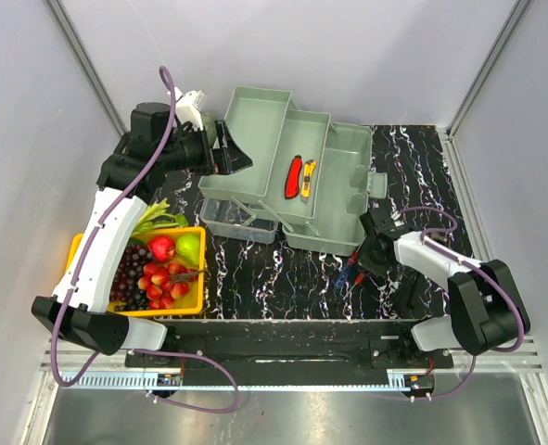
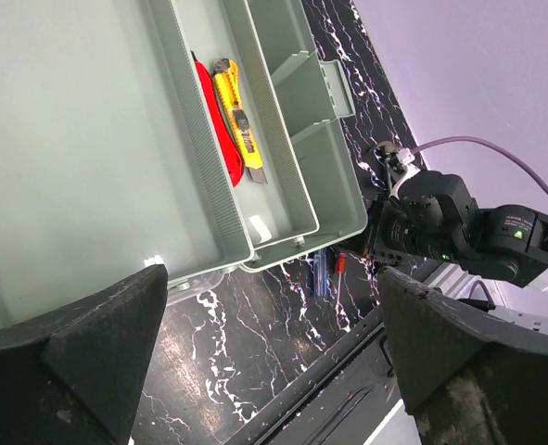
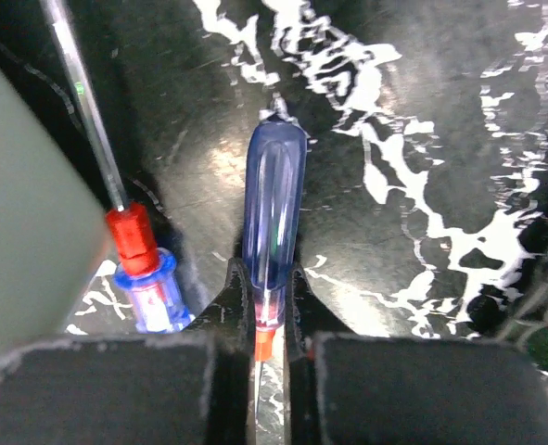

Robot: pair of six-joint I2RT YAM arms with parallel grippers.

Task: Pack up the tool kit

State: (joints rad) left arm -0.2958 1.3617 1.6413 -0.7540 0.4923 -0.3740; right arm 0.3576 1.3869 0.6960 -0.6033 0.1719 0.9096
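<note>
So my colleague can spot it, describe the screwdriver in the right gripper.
Find the open toolbox on the black marbled table; two screwdrivers lie just in front of its right end. The screwdriver you want is pinched in the right gripper, blue handle pointing away from the wrist. The other screwdriver, beside it, points its shaft that way instead.

1. A yellow tray (image 1: 183, 310) sits at the table's (image 1: 283, 273) near-left side.
2. It holds a red apple (image 1: 161, 247), a green pear (image 1: 189, 248), dark grapes (image 1: 133, 271) and strawberries (image 1: 165, 284).
3. Leafy greens (image 1: 161, 216) stick out at its far edge.
4. The table is black with white veins.
</note>
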